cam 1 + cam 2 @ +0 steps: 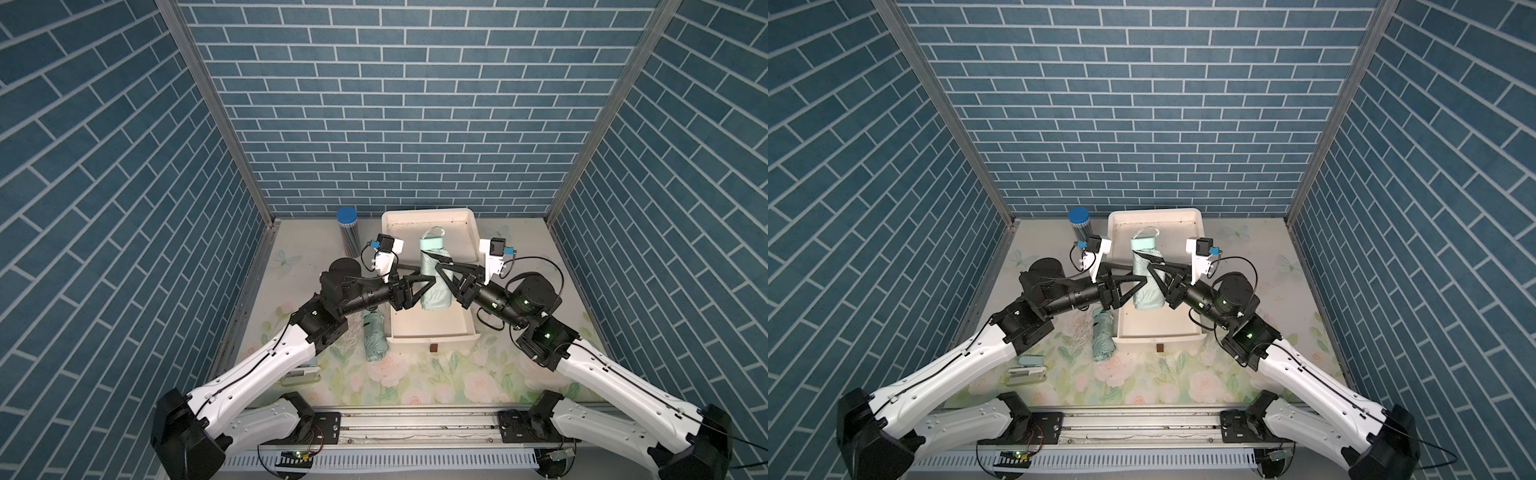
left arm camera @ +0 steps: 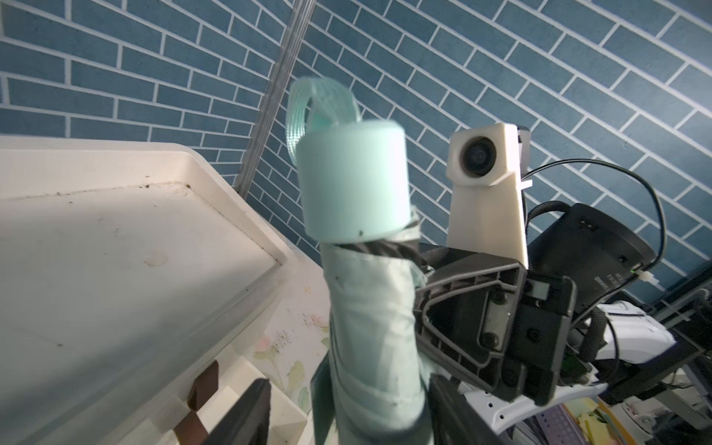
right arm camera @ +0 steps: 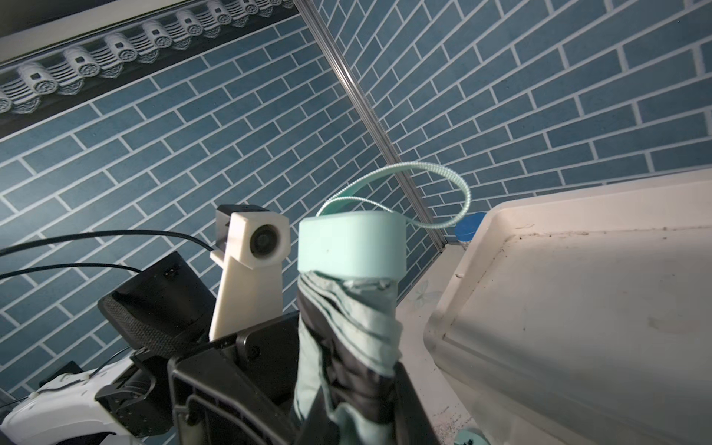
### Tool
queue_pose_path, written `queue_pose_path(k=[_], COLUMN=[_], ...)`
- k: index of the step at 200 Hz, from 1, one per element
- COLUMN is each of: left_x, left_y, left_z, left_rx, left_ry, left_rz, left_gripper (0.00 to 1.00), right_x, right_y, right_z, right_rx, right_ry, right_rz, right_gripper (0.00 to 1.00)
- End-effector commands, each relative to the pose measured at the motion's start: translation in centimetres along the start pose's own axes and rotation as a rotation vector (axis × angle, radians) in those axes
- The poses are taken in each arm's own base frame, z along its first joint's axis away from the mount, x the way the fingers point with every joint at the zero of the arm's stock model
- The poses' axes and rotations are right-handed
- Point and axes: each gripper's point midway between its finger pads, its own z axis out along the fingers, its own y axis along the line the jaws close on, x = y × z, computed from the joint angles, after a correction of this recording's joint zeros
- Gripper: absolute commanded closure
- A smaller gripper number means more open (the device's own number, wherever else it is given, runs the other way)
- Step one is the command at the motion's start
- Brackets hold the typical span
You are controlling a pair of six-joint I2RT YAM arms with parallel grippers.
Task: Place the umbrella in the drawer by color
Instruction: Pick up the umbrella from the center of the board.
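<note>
Two arms meet over the drawer. We see the right claw clamped on the mint umbrella, below its handle end, the cloth pinched between its fingers. The left claw stands part open around the same umbrella. In the left wrist view one finger is clear of the cloth with a gap showing, while the other lies against it.

The umbrella hangs folded over the white drawer, with its handle end toward the back wall and its strap looping free. We cannot tell whether its lower end touches the drawer floor.

By our count there are two umbrellas. The second umbrella, also green, lies on the flowered worktop just beside the drawer's left wall, partly under the left arm. There is one drawer, with one brown knob on its front. One blue-capped jar stands near the drawer's back left corner. One flat case lies near the front, below the left arm.
</note>
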Motion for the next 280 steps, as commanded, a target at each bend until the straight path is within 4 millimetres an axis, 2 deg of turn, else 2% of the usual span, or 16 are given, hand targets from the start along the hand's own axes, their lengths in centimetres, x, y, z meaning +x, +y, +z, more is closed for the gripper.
queue_pose_path(k=[1,28,53,65,69,78,84,102,117,146,161,198,243,280], left_x=[-0.4,-0.3,-0.6,-0.9,-1.1,-1.3,-1.3,-1.0,-0.4,1.9,2.2,2.2,3.3,4.6], left_y=[-1.1,-0.7,0.3,1.7,2.1,3.3,4.0,5.5,5.2,4.1,4.0,2.3,1.4,1.9], left_z=[0.1,0.3,0.2,0.0,-0.1,-0.3,-0.6,-1.4,-1.5,-0.7,-0.6,-0.7,-0.4,0.5], left_rx=[0.044,0.017,-0.055,-0.14,-0.169,-0.246,-0.297,-0.438,-0.516,-0.655,-0.714,-0.758,-0.757,-0.78], left_ry=[-0.001,0.016,0.008,0.002,0.001,-0.001,0.005,0.024,0.045,0.104,0.102,0.064,0.095,0.154], left_rz=[0.036,0.041,0.057,0.071,0.079,0.101,0.123,0.206,0.297,0.483,0.531,0.631,0.718,0.764], left_gripper=[0.48,0.71,0.87,0.94,0.96,0.99,0.99,0.99,1.0,1.0,1.0,1.0,1.0,1.0], right_x=[-4.2,-3.4,-2.8,-2.6,-2.7,-2.8,-2.8,-3.6,-4.0,-3.6,-3.0,-1.9,-0.8,0.2], right_y=[3.1,2.7,1.9,1.0,0.5,-0.7,-1.3,-2.9,-3.2,-1.9,-1.5,-2.9,-3.0,-2.8], right_z=[-0.1,0.3,0.5,0.5,0.5,0.3,0.0,-1.1,-1.8,-1.1,-0.8,-1.6,-1.4,-1.1], right_rx=[-0.08,-0.054,-0.012,0.043,0.079,0.156,0.206,0.353,0.415,0.386,0.374,0.473,0.469,0.446], right_ry=[-0.152,-0.142,-0.127,-0.115,-0.115,-0.104,-0.094,-0.076,-0.042,0.058,0.097,0.153,0.202,0.246], right_rz=[-0.04,-0.031,-0.015,-0.008,-0.005,-0.001,-0.005,-0.016,-0.014,0.042,0.081,0.133,0.144,0.151], right_gripper=[1.0,1.0,0.99,0.85,0.78,0.51,0.41,0.23,0.15,0.11,0.11,0.11,0.22,0.23])
